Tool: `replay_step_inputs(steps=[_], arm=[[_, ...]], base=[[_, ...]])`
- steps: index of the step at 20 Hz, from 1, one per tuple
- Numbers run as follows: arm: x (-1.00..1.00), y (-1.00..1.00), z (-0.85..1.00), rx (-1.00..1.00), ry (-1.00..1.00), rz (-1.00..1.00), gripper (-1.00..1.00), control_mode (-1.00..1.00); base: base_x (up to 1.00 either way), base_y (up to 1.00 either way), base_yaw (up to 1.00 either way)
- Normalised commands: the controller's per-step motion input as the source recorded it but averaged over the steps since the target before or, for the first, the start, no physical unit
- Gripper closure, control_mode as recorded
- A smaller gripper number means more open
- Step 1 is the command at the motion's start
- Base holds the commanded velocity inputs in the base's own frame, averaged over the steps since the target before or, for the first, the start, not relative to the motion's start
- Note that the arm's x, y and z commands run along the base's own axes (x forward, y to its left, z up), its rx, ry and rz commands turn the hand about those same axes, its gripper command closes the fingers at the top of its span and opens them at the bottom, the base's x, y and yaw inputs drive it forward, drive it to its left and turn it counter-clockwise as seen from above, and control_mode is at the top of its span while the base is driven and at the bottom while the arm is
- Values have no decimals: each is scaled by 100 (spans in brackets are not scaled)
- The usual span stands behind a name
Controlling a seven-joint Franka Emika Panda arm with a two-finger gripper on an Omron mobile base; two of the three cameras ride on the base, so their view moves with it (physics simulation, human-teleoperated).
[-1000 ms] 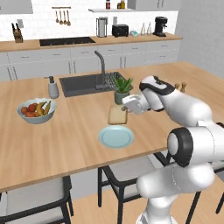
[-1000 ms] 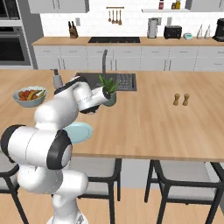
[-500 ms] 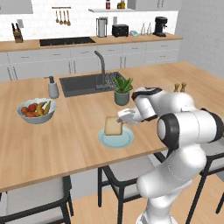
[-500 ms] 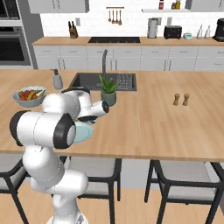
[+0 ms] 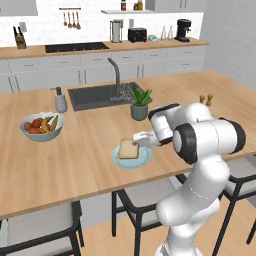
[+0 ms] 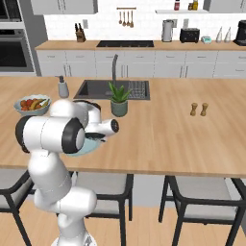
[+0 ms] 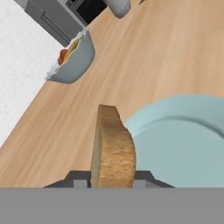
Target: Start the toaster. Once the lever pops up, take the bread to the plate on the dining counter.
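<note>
The fingers clamp the bread, a thin golden-brown slice with a darker crust, held by the gripper over the smooth, round, pale blue-green plate. The plate sits on the light wood dining counter, near a pale fruit bowl, a potted plant and the dark inset sink; the black toaster stands on the far worktop

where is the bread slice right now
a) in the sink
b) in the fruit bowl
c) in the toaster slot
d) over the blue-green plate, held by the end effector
d: the bread sits over the plate on the dining counter, with the end effector closed on its edge.
</note>
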Motion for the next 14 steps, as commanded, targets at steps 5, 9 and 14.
replay_step_inputs(steps=[5, 9, 14], arm=[[-3, 0, -31, 0, 0, -8, 100, -100], [-63, 0, -12, 0, -2, -7, -100, -100], [-36, -16, 0, -1, -1, -13, -100, -100]], base=[[0, 0, 0], [0, 0, 0], [0, 0, 0]])
